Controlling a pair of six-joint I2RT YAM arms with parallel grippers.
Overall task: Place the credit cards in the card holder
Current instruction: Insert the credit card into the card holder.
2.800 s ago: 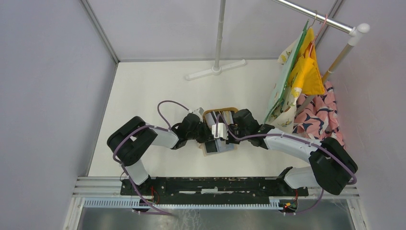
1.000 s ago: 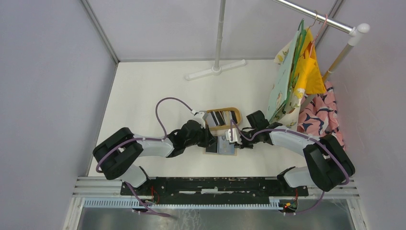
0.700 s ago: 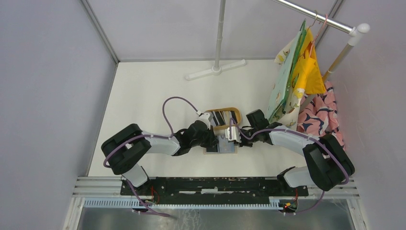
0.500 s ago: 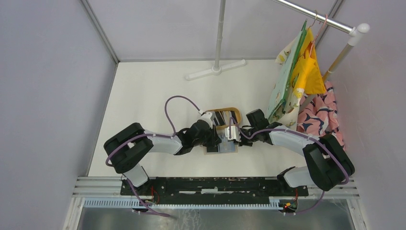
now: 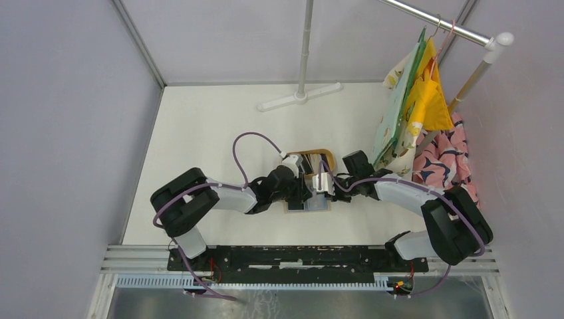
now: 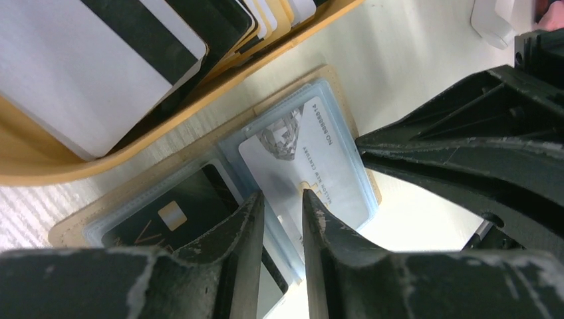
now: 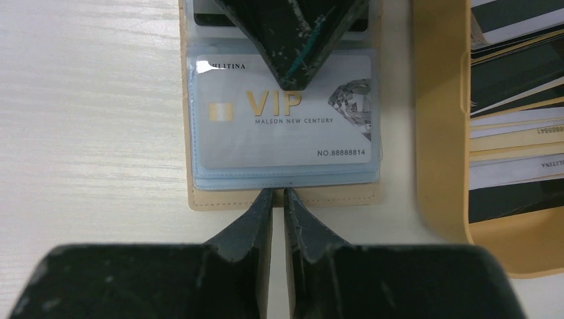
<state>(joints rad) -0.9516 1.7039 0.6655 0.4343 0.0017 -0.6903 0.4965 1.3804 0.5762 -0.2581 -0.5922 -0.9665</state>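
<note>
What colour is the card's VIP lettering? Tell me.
Gold lettering; right wrist view shows it best.

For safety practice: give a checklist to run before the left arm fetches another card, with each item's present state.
1. Silver VIP card seated in its clear sleeve: ok.
2. Left gripper jaws apart, holding nothing: ok.
3. Card holder lying open and flat: ok.
4. Right gripper tips at the card holder's edge, pinning it: cannot tell.
5. More credit cards waiting in the wooden tray: ok.

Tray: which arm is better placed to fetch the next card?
Probably left. The left gripper, open, hovers beside the tray, while the right gripper, nearly closed, sits at the edge of the card holder.
</note>
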